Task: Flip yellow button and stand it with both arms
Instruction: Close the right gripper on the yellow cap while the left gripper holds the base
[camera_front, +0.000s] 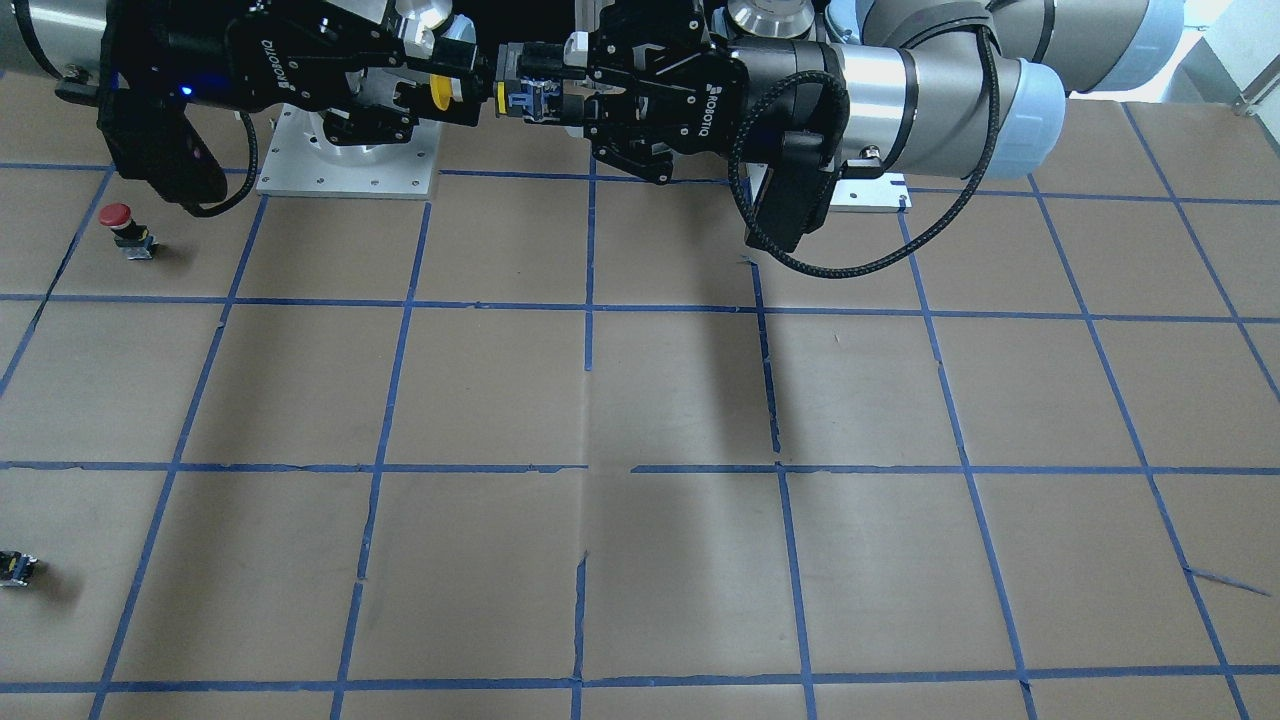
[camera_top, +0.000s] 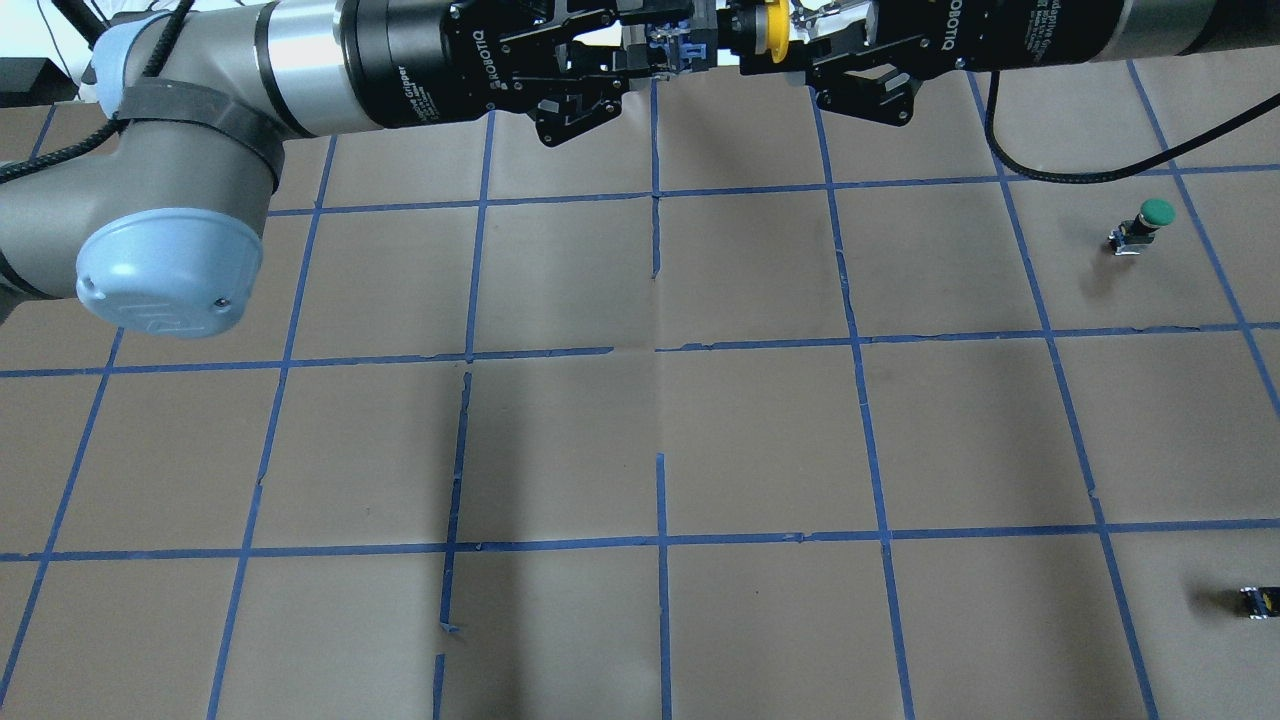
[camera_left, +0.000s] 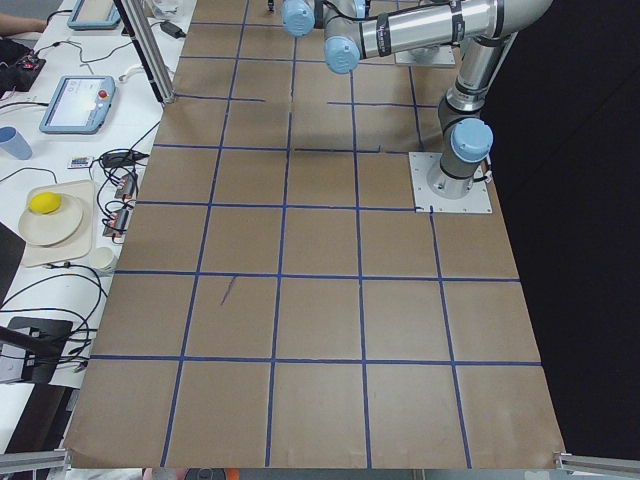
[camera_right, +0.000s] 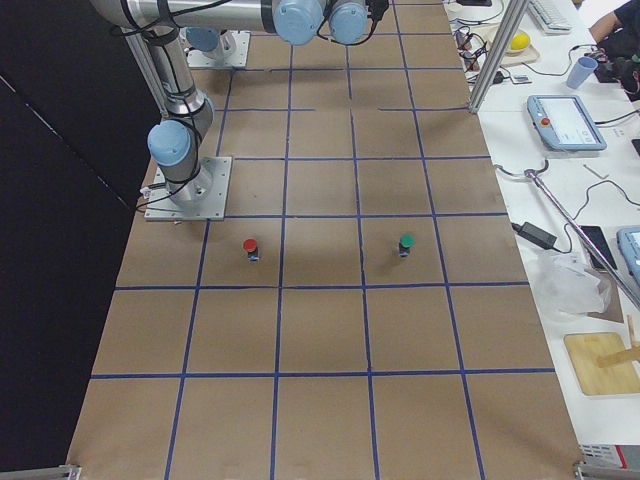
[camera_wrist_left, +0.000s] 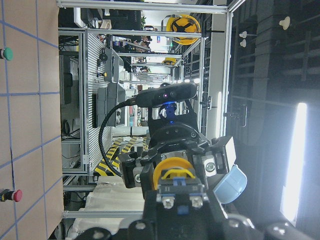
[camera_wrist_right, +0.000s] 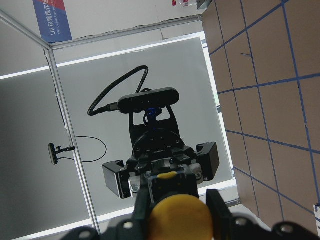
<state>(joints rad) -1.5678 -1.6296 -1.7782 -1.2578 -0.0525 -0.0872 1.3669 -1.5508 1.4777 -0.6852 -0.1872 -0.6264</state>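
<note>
The yellow button (camera_front: 437, 92) is held in the air, lying sideways between my two grippers, which face each other high over the far side of the table. My left gripper (camera_front: 530, 97) is shut on its black-grey switch body. My right gripper (camera_front: 440, 90) has its fingers closed against the round yellow cap. In the overhead view the cap (camera_top: 768, 30) sits just right of the left gripper (camera_top: 680, 50) and inside the right gripper (camera_top: 778, 32). The right wrist view shows the cap (camera_wrist_right: 180, 215) tight between its two fingers.
A red-capped button (camera_front: 118, 215) stands on the brown, blue-taped table on the robot's right side. A green-capped button (camera_top: 1150, 213) stands there too. The arm bases (camera_front: 345, 150) are at the table's back edge.
</note>
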